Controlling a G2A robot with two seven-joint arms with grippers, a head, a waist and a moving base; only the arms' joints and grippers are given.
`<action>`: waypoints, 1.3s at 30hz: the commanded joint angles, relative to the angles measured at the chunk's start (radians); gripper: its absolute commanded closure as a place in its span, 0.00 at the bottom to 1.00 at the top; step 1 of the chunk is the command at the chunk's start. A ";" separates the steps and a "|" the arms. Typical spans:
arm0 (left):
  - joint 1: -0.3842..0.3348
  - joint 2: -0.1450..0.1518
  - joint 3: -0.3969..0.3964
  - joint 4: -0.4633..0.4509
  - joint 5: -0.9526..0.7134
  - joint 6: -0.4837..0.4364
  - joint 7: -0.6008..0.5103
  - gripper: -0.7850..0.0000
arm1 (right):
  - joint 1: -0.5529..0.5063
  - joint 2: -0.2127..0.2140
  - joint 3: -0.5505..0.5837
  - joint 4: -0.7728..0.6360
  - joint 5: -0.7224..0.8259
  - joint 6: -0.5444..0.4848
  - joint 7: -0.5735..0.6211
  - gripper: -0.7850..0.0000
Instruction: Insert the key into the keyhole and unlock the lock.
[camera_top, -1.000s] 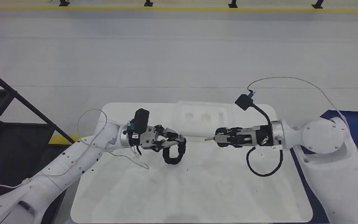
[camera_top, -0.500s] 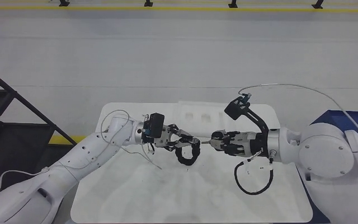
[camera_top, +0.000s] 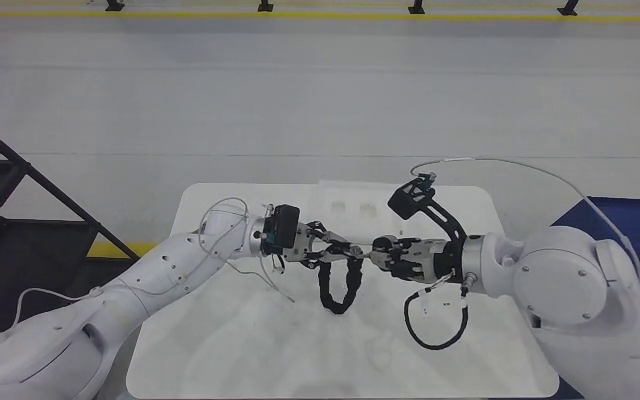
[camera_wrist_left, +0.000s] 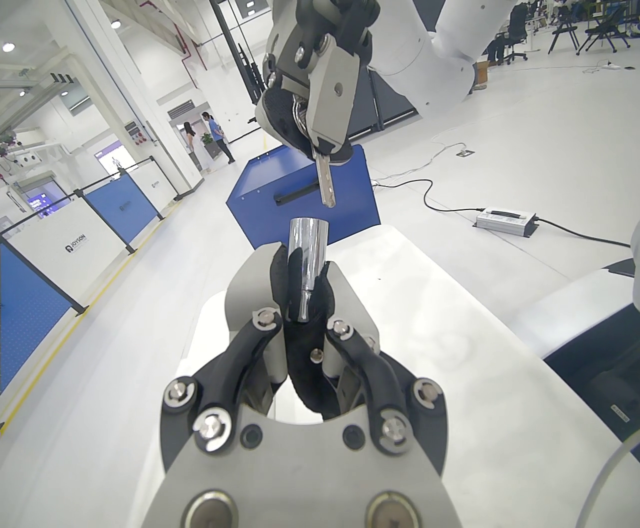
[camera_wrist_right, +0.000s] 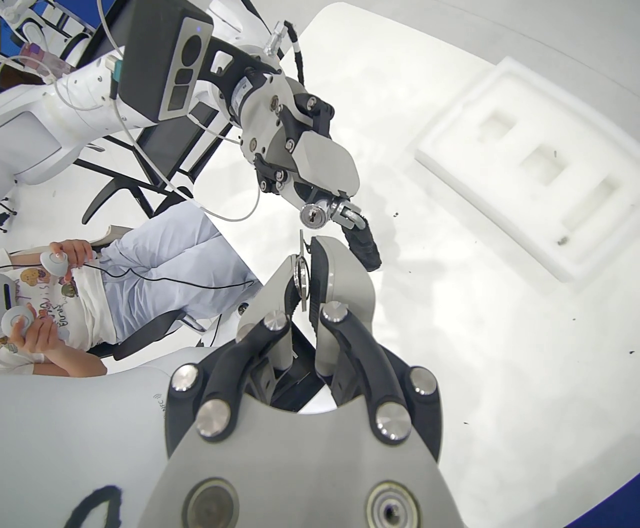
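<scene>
The left end effector (camera_wrist_left: 300, 285) pinches the shiny lock (camera_wrist_left: 308, 240). The right end effector (camera_wrist_right: 306, 270) pinches the key (camera_wrist_left: 326, 185), its tip just short of the keyhole (camera_wrist_right: 313, 216).

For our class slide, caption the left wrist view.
Left gripper clamps shiny chrome cylinder lock; right gripper holds silver metal key just short of it.

Left gripper (camera_wrist_left: 300, 280): fingers closed on lock (camera_wrist_left: 307, 250), a chrome cylinder standing out past the fingertips.
Right gripper (camera_wrist_left: 307, 135): beyond the fingertips, clamped on key (camera_wrist_left: 325, 180). The blade points at the cylinder's end, its tip just short of it, not touching.
Table (camera_wrist_left: 450, 310): white, beneath the fingers.
Blue cabinet (camera_wrist_left: 260, 200): farther off.
</scene>
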 joint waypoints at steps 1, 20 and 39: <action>-0.006 -0.001 0.011 0.009 -0.004 0.008 0.008 1.00 | 0.001 0.000 -0.003 0.002 0.006 0.012 -0.008 1.00; -0.041 -0.006 0.072 0.040 -0.034 0.032 0.032 1.00 | 0.003 0.002 -0.008 0.049 0.087 0.105 -0.060 1.00; -0.048 -0.005 0.075 0.038 -0.042 0.020 0.020 1.00 | 0.008 0.006 -0.027 0.074 0.102 0.137 -0.098 1.00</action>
